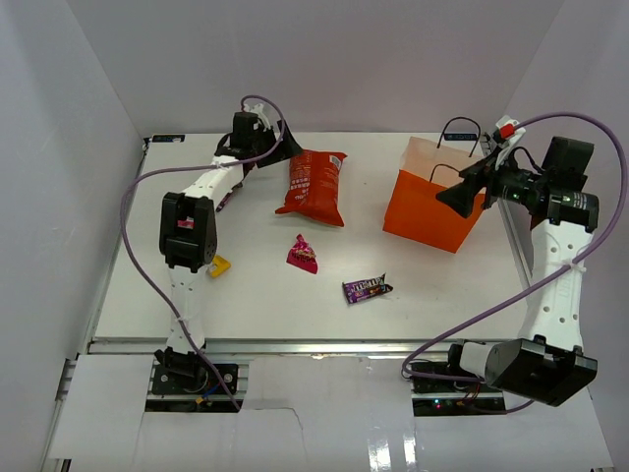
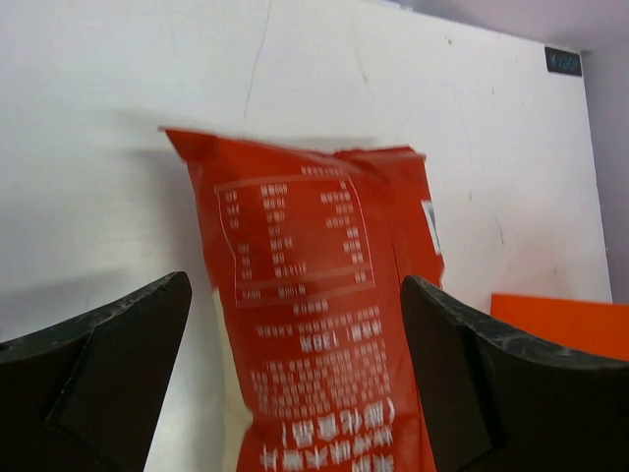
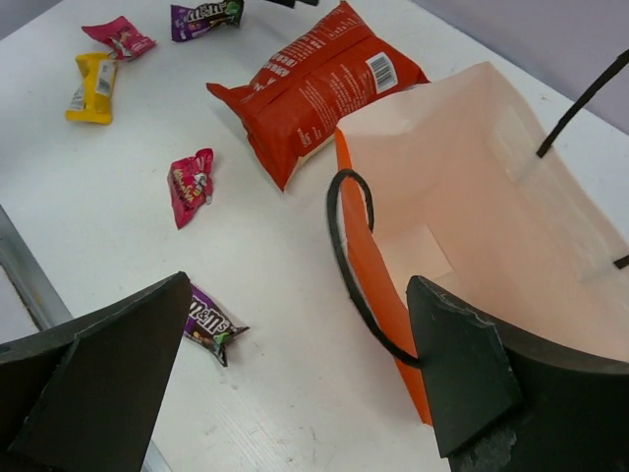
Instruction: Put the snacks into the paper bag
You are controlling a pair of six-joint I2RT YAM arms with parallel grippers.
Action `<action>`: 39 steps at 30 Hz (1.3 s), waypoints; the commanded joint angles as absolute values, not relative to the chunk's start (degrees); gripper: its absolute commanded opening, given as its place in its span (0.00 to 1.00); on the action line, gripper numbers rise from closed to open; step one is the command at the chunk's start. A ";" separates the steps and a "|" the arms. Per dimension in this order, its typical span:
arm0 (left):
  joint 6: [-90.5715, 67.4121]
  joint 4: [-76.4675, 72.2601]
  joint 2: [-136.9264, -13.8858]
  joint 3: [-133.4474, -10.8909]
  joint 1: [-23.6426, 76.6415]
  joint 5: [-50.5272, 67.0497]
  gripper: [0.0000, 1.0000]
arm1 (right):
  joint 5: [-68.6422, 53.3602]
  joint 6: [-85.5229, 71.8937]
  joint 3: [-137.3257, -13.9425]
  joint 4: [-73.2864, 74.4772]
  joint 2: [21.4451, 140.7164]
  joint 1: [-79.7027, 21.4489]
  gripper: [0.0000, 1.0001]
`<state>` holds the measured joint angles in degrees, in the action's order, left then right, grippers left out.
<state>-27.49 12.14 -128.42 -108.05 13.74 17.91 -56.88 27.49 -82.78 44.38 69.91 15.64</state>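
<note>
The red-orange chip bag [image 1: 314, 185] lies flat at the far middle of the table. My left gripper [image 1: 270, 147] is open at its far-left end, and in the left wrist view the chip bag [image 2: 314, 324] lies between the spread fingers of the gripper [image 2: 295, 285]. The orange paper bag [image 1: 437, 202] stands upright at the right, mouth open. My right gripper [image 1: 467, 187] is open and empty at its right rim, over the black handle [image 3: 344, 265]. A magenta packet [image 1: 302, 254], a purple candy bar [image 1: 367, 288] and a yellow packet [image 1: 219, 265] lie loose. No silvery-blue packet shows.
Another pink packet [image 3: 120, 36] and a second purple bar [image 3: 204, 13] lie under the left arm. White walls close in the table on three sides. A metal rail [image 1: 295, 346] runs along the near edge. Purple cables loop from both arms.
</note>
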 commanded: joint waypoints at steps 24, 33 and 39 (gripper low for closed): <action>-31.20 3.96 -137.21 -115.41 14.94 21.00 0.41 | -68.47 31.99 -79.10 44.65 64.34 15.56 0.98; -28.31 -2.95 -130.97 -104.78 14.94 27.24 0.12 | -70.83 31.20 -80.42 44.65 63.98 15.47 0.98; -20.42 -8.44 -120.60 -97.57 14.59 30.40 0.00 | -66.30 36.66 -87.71 51.60 66.00 5.48 0.98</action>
